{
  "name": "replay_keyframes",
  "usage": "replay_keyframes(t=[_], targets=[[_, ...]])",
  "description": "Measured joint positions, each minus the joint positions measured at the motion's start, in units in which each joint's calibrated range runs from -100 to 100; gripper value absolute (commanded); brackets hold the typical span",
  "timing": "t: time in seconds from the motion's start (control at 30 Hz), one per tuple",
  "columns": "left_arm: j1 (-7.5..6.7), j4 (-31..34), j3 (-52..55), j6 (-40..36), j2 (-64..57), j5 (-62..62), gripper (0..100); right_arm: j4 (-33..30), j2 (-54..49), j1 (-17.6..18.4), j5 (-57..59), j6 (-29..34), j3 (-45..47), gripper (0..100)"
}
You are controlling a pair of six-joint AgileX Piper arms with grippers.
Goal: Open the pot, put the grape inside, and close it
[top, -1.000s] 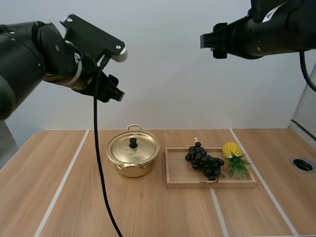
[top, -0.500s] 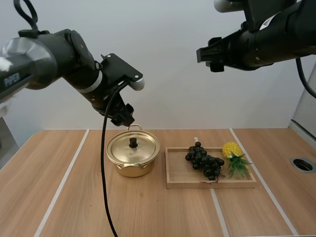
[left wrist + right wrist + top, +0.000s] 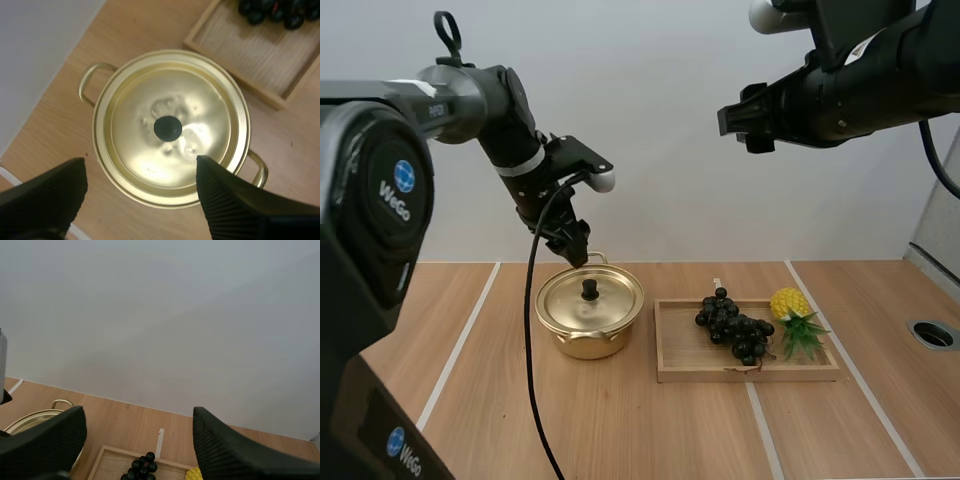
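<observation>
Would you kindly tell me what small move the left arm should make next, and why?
Probably move the left arm down and a little to the right so its jaws can close on the knob. The lid is on the pot, the left jaws stand open above it with the knob roughly in line with their gap, and the grapes lie in the tray.

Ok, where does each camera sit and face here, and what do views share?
High view: behind and above the bases, looking forward and down at the table; both arms show, left jaws over the pot.
Left wrist view: on the left arm, facing straight down on the pot's lid; left jaws open.
Right wrist view: on the raised right arm, facing forward at the wall; right jaws open.
Shared: pot, tray and grapes in all three.
</observation>
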Motion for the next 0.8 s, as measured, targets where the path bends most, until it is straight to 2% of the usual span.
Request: replay_keyframes(t=[0.1,0.23,0.8], targets=[[-1.87,1.46,-0.09,0.0,1.94,0.0,100,0.0,0.0,0.0,0.19,0.0,0.0,100],[-3.16,1.46,-0.15,0.0,3.73,-0.74,100,0.0,0.0,0.0,0.75,-0.24,0.0,100],[-3.31,1.55,-0.15,-0.18,11.62,-3.79,100,0.11,0.0,0.0,2.06,-1.21,0.0,100]])
